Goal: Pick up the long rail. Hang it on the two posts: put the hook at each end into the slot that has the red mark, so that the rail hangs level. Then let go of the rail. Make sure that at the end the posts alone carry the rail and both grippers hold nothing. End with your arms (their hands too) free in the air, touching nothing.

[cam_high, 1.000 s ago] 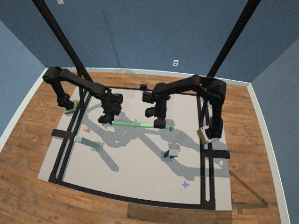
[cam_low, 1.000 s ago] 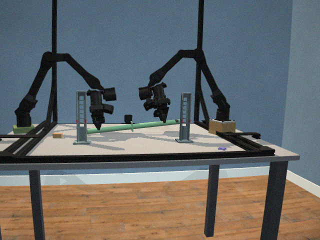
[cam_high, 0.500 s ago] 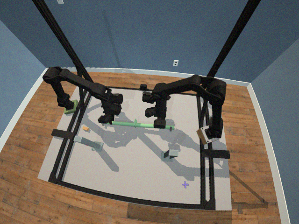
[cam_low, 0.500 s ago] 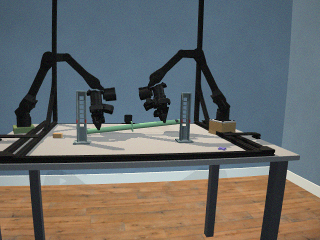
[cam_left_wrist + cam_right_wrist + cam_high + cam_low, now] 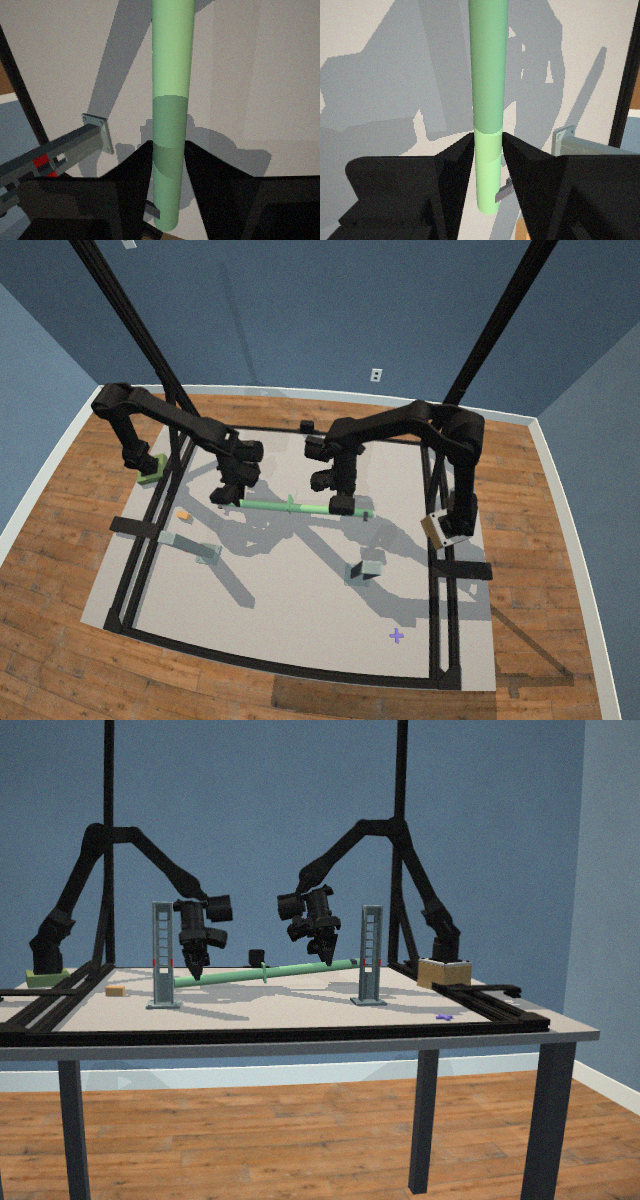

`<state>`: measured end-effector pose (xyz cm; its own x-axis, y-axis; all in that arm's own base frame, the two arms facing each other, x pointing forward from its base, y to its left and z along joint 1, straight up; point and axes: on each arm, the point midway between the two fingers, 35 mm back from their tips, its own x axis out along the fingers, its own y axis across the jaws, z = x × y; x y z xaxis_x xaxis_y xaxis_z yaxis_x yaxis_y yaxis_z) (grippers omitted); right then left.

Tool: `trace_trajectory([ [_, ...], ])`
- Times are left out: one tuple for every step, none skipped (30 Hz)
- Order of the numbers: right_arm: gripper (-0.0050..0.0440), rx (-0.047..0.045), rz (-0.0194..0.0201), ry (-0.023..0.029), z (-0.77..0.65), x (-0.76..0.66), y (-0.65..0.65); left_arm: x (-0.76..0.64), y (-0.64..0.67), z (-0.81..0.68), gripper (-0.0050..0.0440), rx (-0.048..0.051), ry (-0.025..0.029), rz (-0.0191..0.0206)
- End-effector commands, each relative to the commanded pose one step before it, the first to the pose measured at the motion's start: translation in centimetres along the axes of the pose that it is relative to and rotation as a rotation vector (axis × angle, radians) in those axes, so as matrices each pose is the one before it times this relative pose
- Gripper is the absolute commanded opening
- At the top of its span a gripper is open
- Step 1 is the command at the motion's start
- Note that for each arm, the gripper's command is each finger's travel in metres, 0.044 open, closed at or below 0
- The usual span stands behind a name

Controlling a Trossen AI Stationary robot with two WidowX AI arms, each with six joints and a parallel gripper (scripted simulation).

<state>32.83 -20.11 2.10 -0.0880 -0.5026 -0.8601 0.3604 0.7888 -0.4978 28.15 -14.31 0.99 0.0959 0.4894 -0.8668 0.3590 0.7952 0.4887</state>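
Item, the long rail: one pale-green rod (image 5: 310,508) (image 5: 232,975) (image 5: 172,60) (image 5: 489,65), with a small collar near mid-length. Location: centre of the top view, behind the posts as seen in the exterior view.

Long axis: nearly left to right in the top view, dropping slightly toward the right; in the exterior view, rising from lower left to upper right. Whether that slope is tilt or depth cannot be told. A dark hook (image 5: 365,515) (image 5: 354,961) (image 5: 152,209) marks the picture-right end, pointing toward the posts' side.

Grippers, two. Left claw (image 5: 341,506) (image 5: 329,963) (image 5: 169,145): closed on the rod, near its picture-right end. Right claw (image 5: 225,495) (image 5: 197,978) (image 5: 488,135): likewise closed on the rod, near the other end.

Supports, two: picture-left post (image 5: 191,543) (image 5: 163,988) (image 5: 595,145) and picture-right post (image 5: 371,566) (image 5: 369,988) (image 5: 80,137), upright on the surface (image 5: 258,627) (image 5: 310,1022) (image 5: 280,75) (image 5: 360,25); red marks (image 5: 154,962) (image 5: 41,161) beside one slot.

Step in hand, by judgement: pick-up, grasp apparently secured. Next move: a matched lift by both arms, then squaring the rod to the posts, hooks at red-slot height.
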Motion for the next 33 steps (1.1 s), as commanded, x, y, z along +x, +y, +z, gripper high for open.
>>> trace_trajectory([
  [0.0000, -0.00523, -0.00174, 0.00917, -0.123, 0.304, 0.057, -0.041, 0.068, 0.089, 0.0000, -0.00216, -0.00522, 0.00404],
  [0.0000, -0.00210, 0.00009, 0.00371, 0.017, -0.159, -0.086, -0.021, 0.011, 0.004, 0.0000, -0.00219, -0.00391, -0.00018],
  [0.0000, -0.00349, 0.00014, 0.00618, 0.024, -0.267, -0.144, -0.035, 0.018, 0.006, 0.0000, -0.00367, -0.00651, -0.00031],
  [0.0000, -0.00430, 0.00017, 0.00762, 0.021, -0.333, -0.180, -0.043, 0.022, 0.007, 0.0000, -0.00453, -0.00802, -0.00040],
  [0.0000, -0.00430, 0.00016, 0.00763, 0.012, -0.338, -0.183, -0.043, 0.023, 0.007, 0.0000, -0.00455, -0.00802, -0.00042],
  [0.0000, 0.00000, 0.00000, 0.00000, 0.000, 0.000, 0.000, 0.000, 0.000, 0.000, 0.0000, 0.00000, 0.00000, 0.00000],
  [0.0000, 0.00000, 0.00000, 0.00000, 0.000, 0.000, 0.000, 0.000, 0.000, 0.000, 0.0000, 0.00000, 0.00000, 0.00000],
  [0.0000, -0.00430, 0.00016, 0.00763, 0.002, -0.343, -0.186, -0.043, 0.023, 0.007, 0.0000, -0.00457, -0.00801, -0.00044],
  [0.0000, -0.00430, 0.00015, 0.00763, -0.008, -0.347, -0.188, -0.044, 0.023, 0.007, 0.0000, -0.00458, -0.00800, -0.00045],
  [0.0000, -0.00430, 0.00015, 0.00763, -0.017, -0.351, -0.191, -0.044, 0.023, 0.008, 0.0000, -0.00460, -0.00799, -0.00047],
  [0.0000, -0.00430, 0.00014, 0.00763, -0.027, -0.355, -0.193, -0.044, 0.023, 0.008, 0.0000, -0.00461, -0.00798, -0.00049],
  [0.0000, -0.00429, 0.00014, 0.00763, -0.038, -0.359, -0.195, -0.044, 0.024, 0.008, 0.0000, -0.00463, -0.00797, -0.00051],
  [0.0000, -0.00429, 0.00013, 0.00762, -0.048, -0.362, -0.197, -0.044, 0.024, 0.008, 0.0000, -0.00464, -0.00796, -0.00052],
  [0.0000, -0.00348, 0.00010, 0.00619, -0.047, -0.296, -0.162, -0.036, 0.019, 0.006, 0.0000, -0.00378, -0.00645, -0.00044],
  [0.0000, -0.00209, 0.00006, 0.00371, -0.032, -0.179, -0.097, -0.022, 0.012, 0.004, 0.0000, -0.00227, -0.00387, -0.00027],
  [0.0000, -0.00070, 0.00002, 0.00124, -0.011, -0.060, -0.033, -0.007, 0.004, 0.001, 0.0000, -0.00076, -0.00129, -0.00009],
  [0.0000, 0.00000, 0.00000, 0.00000, 0.000, 0.000, 0.000, 0.000, 0.000, 0.000, 0.0000, 0.00000, 0.00000, 0.00000],
  [0.0000, 0.00000, 0.00000, 0.00000, 0.000, 0.000, 0.000, 0.000, 0.000, 0.000, 0.0000, 0.00000, 0.00000, 0.00000],
  [0.0000, 0.00000, 0.00000, 0.00000, 0.000, 0.000, 0.000, 0.000, 0.000, 0.000, 0.0000, 0.00000, 0.00000, 0.00000],
  [0.0000, 0.00000, 0.00000, 0.00000, 0.000, 0.000, 0.000, 0.000, 0.000, 0.000, 0.0000, 0.00000, 0.00000, 0.00000],
  [0.0000, 0.00000, 0.00000, 0.00000, 0.000, 0.000, 0.000, 0.000, 0.000, 0.000, 0.0000, 0.00000, 0.00000, 0.00000],
  [0.0000, 0.00000, 0.00000, 0.00000, 0.000, 0.000, 0.000, 0.000, 0.000, 0.000, 0.0000, 0.00000, 0.00000, 0.00000],
  [0.0000, 0.00000, 0.00000, 0.00000, 0.000, 0.000, 0.000, 0.000, 0.000, 0.000, 0.0000, 0.00000, 0.00000, 0.00000],
  [0.0000, 0.00000, 0.00000, 0.00000, 0.000, 0.000, 0.000, 0.000, 0.000, 0.000, 0.0000, 0.00000, 0.00000, 0.00000],
  [0.0000, 0.00000, 0.00000, 0.00000, 0.000, 0.000, 0.000, 0.000, 0.000, 0.000, 0.0000, 0.00000, 0.00000, 0.00000],
  [0.0000, 0.00000, 0.00000, 0.00000, 0.000, 0.000, 0.000, 0.000, 0.000, 0.000, 0.0000, 0.00000, 0.00000, 0.00000],
  [0.0000, 0.00000, 0.00000, 0.00000, 0.000, 0.000, 0.000, 0.000, 0.000, 0.000, 0.0000, 0.00000, 0.00000, 0.00000],
  [0.0000, 0.00000, 0.00000, 0.00000, 0.000, 0.000, 0.000, 0.000, 0.000, 0.000, 0.0000, 0.00000, 0.00000, 0.00000],
  [0.0000, 0.00000, 0.00000, 0.00000, 0.000, 0.000, 0.000, 0.000, 0.000, 0.000, 0.0000, 0.00000, 0.00000, 0.00000],
  [0.0000, 0.00000, 0.00000, 0.00000, 0.000, 0.000, 0.000, 0.000, 0.000, 0.000, 0.0000, 0.00000, 0.00000, 0.00000],
  [0.0000, 0.00000, 0.00000, 0.00000, 0.000, 0.000, 0.000, 0.000, 0.000, 0.000, 0.0000, 0.00000, 0.00000, 0.00000],
  [0.0000, 0.00000, 0.00000, 0.00000, 0.000, 0.000, 0.000, 0.000, 0.000, 0.000, 0.0000, 0.00000, 0.00000, 0.00000],
  [0.0000, 0.00000, 0.00000, 0.00000, 0.000, 0.000, 0.000, 0.000, 0.000, 0.000, 0.0000, 0.00000, 0.00000, 0.00000],
])
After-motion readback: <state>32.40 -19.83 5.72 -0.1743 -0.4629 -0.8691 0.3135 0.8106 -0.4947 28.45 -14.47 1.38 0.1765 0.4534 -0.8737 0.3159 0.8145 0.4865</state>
